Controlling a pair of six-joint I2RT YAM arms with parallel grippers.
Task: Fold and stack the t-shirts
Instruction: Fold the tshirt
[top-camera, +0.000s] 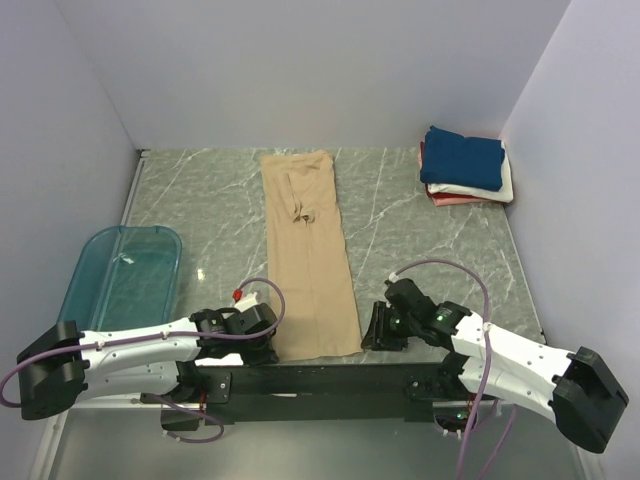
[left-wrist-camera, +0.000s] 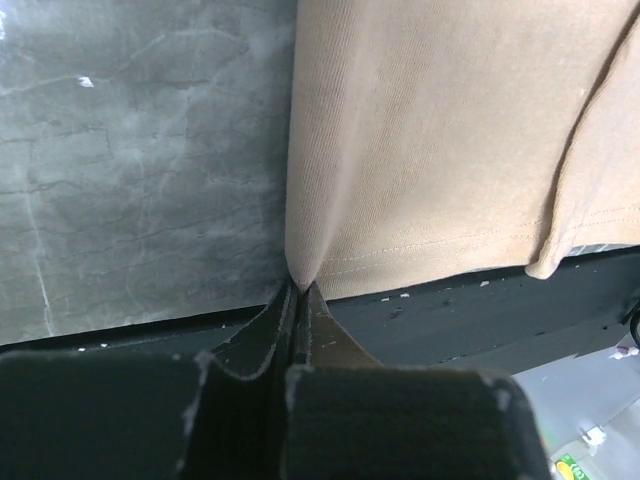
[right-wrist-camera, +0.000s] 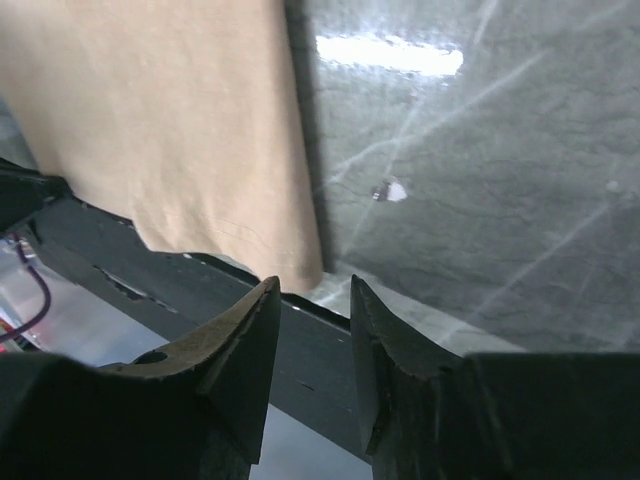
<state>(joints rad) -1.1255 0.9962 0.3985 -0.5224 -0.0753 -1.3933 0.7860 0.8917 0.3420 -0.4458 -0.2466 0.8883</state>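
A tan t-shirt lies folded into a long narrow strip down the middle of the marble table, its hem at the near edge. My left gripper is shut on the hem's near left corner; in the left wrist view the cloth is pinched into a point at the left gripper. My right gripper stands open just right of the hem's near right corner, with nothing between its fingers. A stack of folded t-shirts, navy on top of white and pinkish red, sits at the far right.
A translucent teal tub stands at the near left beside the left arm. A black bar runs along the table's near edge under the hem. Walls close in on three sides.
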